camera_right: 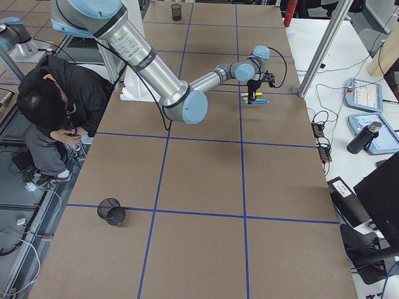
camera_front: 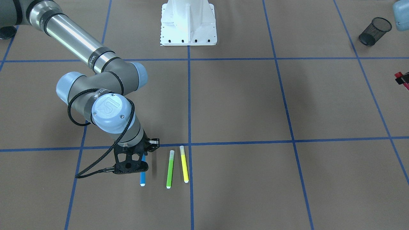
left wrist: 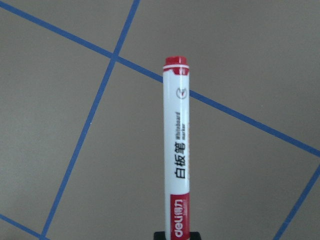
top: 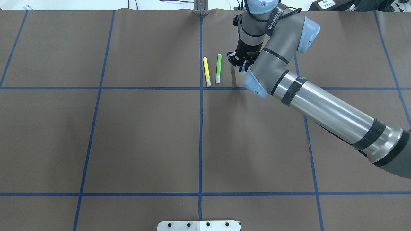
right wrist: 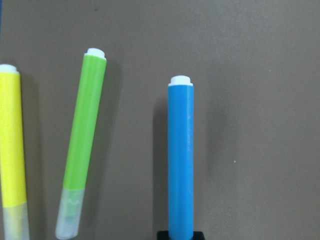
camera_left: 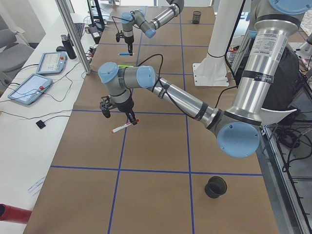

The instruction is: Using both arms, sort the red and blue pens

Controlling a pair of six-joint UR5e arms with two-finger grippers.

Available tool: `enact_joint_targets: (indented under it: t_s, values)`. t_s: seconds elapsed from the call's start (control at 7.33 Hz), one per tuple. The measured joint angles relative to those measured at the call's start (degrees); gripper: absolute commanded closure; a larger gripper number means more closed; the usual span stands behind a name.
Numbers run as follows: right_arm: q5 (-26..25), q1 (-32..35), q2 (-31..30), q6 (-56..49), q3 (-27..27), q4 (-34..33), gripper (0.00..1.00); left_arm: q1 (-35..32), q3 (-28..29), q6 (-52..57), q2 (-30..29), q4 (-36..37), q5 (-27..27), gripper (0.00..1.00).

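- Two arms out: right gripper (camera_front: 138, 161) low near the table's side away from the robot, clamped on the blue marker (camera_front: 142, 177) at its cap end; left gripper (camera_left: 130, 117) gripping the red marker (camera_left: 123, 127) above the table.
- Green marker (camera_front: 170, 169) and yellow marker (camera_front: 184, 164) lay just beside the blue one, apart.
- Brown table (camera_front: 243, 102) with a blue tape grid; black mesh cup (camera_front: 375, 31) near one corner.

Grey-silver arms (top: 321, 106), pale blue joint caps (camera_front: 107, 110), black cables (camera_front: 68, 110)

From the front, the right gripper (camera_front: 140, 163) hides the blue pen's (camera_front: 142, 177) cap end from me. The picture's edge cuts off all but a sliver of the left gripper (camera_front: 403, 79). My left wrist camera loses the red marker's (left wrist: 177, 150) lower end.
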Motion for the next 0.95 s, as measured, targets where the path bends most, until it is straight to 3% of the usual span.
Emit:
enact_joint_targets:
  t_s: [0.41,0.95]
  values:
    - [-1.28,2.93,-1.02,-6.11,2.21,-5.12,1.00,-4.44,-3.29,8.44,10.05,0.41,0.47,1.00]
    - [-3.06,10.78,-7.11,-23.99,9.74,-14.91,1.00,-10.91,-8.24,11.61,23.96,10.77,-0.01,1.00]
